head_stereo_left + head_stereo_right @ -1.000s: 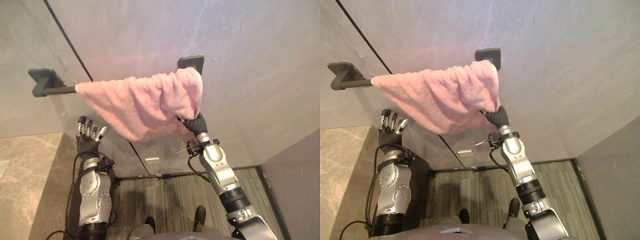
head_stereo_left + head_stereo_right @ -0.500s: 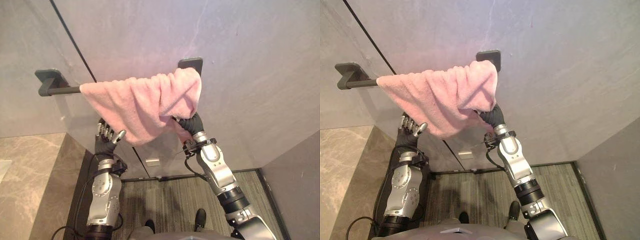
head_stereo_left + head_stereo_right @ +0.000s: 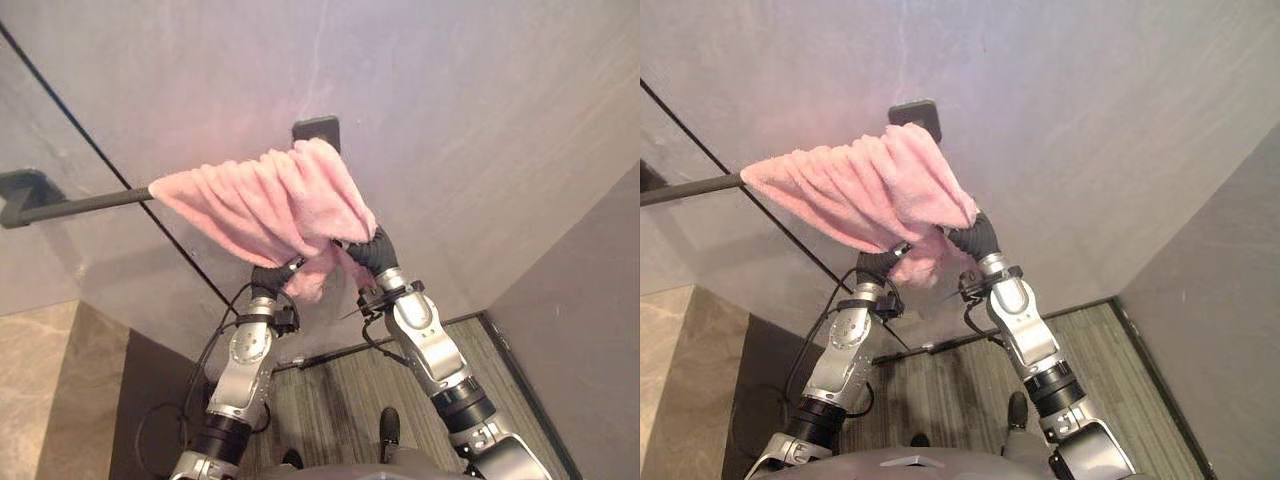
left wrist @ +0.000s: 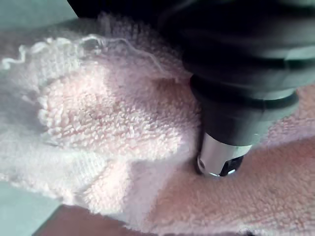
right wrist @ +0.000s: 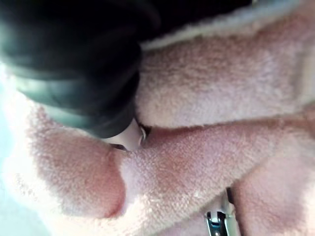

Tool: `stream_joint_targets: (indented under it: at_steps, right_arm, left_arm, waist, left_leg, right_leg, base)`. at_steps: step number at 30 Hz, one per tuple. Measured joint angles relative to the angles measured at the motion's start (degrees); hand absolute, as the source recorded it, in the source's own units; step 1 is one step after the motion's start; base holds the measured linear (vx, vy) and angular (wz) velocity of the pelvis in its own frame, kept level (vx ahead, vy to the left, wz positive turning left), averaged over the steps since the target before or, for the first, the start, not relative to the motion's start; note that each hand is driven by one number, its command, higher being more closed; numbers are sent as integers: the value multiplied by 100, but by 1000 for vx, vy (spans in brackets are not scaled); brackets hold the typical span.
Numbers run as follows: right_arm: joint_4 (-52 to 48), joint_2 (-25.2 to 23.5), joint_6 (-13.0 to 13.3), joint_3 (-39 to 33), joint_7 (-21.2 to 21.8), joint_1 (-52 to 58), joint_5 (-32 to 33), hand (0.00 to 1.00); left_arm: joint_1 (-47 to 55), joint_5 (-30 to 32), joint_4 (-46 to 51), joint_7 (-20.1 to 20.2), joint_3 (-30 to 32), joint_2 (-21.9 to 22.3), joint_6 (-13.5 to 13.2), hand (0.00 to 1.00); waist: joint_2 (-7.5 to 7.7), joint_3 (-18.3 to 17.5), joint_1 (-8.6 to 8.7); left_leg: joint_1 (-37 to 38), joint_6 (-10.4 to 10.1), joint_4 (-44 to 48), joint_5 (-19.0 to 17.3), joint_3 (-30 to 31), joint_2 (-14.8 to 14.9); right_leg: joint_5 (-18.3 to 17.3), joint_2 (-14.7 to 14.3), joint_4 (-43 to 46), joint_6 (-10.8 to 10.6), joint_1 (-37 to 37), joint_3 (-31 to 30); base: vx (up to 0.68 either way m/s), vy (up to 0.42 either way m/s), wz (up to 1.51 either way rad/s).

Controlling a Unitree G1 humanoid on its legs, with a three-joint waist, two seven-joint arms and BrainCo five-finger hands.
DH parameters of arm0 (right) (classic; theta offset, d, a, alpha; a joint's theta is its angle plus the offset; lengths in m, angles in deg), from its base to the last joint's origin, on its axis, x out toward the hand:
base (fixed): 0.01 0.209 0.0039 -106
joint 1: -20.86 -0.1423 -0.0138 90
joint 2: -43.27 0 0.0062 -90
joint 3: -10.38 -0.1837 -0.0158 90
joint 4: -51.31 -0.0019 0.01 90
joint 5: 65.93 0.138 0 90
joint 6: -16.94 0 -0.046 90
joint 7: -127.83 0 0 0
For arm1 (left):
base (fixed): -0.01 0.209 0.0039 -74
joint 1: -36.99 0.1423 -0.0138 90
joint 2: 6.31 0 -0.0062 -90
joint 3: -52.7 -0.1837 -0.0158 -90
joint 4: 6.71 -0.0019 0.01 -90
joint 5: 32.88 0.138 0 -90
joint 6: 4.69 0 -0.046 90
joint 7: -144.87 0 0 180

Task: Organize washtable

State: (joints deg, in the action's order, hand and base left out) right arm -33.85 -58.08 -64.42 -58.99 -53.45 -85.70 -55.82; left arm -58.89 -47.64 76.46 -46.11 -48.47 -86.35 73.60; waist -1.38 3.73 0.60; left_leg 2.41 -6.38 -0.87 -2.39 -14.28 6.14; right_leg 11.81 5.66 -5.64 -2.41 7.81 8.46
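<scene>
Item: pink towel point(image 3: 265, 205), terry cloth, draped over a dark towel bar point(image 3: 90, 203) fixed to the grey wall point(image 3: 480, 120); bunched in folds toward the right end of the bar, up against the right-hand bracket point(image 3: 316, 130), its lower edge hanging to a loose point below the bar; the left stretch of the bar is bare as far as the left bracket point(image 3: 18, 188). Left hand point(image 3: 268, 278): raised from the lower left, its dark ribbed cover touching the underside of the hanging folds, the forward part of the hand buried in the cloth; whether it grips or lies slack cannot be told; its wrist view has the towel point(image 4: 108, 123) pressed close against the cover. Right hand point(image 3: 368, 250): raised from the lower right, likewise pushed into the towel beneath its right-hand folds, just beside the left hand, with the dangling point of cloth between the two; hold or no hold cannot be told; its wrist view has pink folds point(image 5: 221, 88) wrapped about the cover. Surroundings: a thin dark seam point(image 3: 120, 175) running slantwise down the wall behind the bar; a striped grey floor point(image 3: 350, 385) near; a beige marble surface point(image 3: 35, 400) at near left.
</scene>
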Motion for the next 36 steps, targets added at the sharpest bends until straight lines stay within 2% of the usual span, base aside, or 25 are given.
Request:
stream_joint_targets:
  at_steps: [8, 13, 16, 21, 29, 32, 36]
  right_arm:
    - [6, -17, -1, 34, 10, 139, -3, 100]
    - [21, -103, -3, 129, 20, 283, -5, 100]
    - [23, -139, -3, 128, 77, 282, -7, 100]
    - [149, -156, -1, 128, 140, 275, -10, 100]
    - [472, -477, -10, 132, 337, 237, -8, 100]
    - [493, -542, -22, 134, 383, 219, -5, 100]
    - [717, -585, -59, 141, 475, 21, 8, 100]
  left_arm:
    - [-32, 0, 9, -95, 399, 221, 2, 100]
    - [-5, 3, 43, -68, 506, 399, -3, 100]
    - [164, 2, 373, 81, 645, 501, -24, 100]
    - [452, 3, 566, 192, 740, 622, -28, 100]
    - [654, 53, 753, 348, 1182, 796, -27, 100]
    - [670, 53, 753, 403, 1285, 796, -26, 100]
    - [738, 53, 752, 468, 1443, 794, -24, 100]
  waist:
    - [-1, 0, -4]
    - [-10, -2, -65]
    - [-43, -2, -58]
    - [-181, -68, -111]
    - [-178, -66, -165]
    - [-169, -53, -282]
    - [-170, 26, -315]
  left_leg:
    - [50, 66, 33, -45, 20, -43]
    - [36, 139, 19, -90, 30, -79]
    - [55, 134, -42, -89, 41, -71]
    - [97, 79, -75, -51, 83, -71]
    - [113, 110, -76, -72, 215, -80]
    - [105, 129, -74, -85, 217, -81]
    - [101, 132, -75, -106, 224, -78]
  right_leg:
    - [36, 16, 12, -12, -92, 57]
    - [-47, 60, -7, -99, -127, 75]
    - [-81, 45, -7, -86, -159, 117]
    - [-99, 46, 18, -81, -194, 184]
    - [-106, 73, 32, -98, -290, 291]
    - [-121, 77, 31, -108, -291, 308]
    - [-138, 76, 31, -106, -298, 308]
  base:
    - [29, 17, 3]
    - [-49, 8, 2]
    - [-3, -7, 3]
    - [53, 8, 5]
    - [39, 15, 9]
    - [-1, 0, 1]
    - [-1, -1, 1]
